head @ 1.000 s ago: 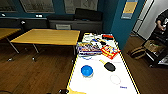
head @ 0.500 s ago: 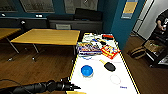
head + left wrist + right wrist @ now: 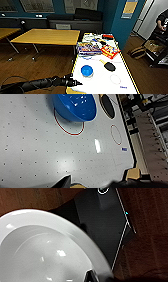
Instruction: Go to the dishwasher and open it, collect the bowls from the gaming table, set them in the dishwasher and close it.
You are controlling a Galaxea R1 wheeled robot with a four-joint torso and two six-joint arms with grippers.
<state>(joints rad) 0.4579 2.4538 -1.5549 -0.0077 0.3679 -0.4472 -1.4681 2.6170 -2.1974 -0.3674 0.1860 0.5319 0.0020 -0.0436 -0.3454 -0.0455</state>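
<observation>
I am reaching my left hand (image 3: pixel 75 82), whose grip I cannot tell, across the desk (image 3: pixel 100 80) toward the blue bowl (image 3: pixel 87 70) sitting near its edge, and a low approach could knock it off.
</observation>
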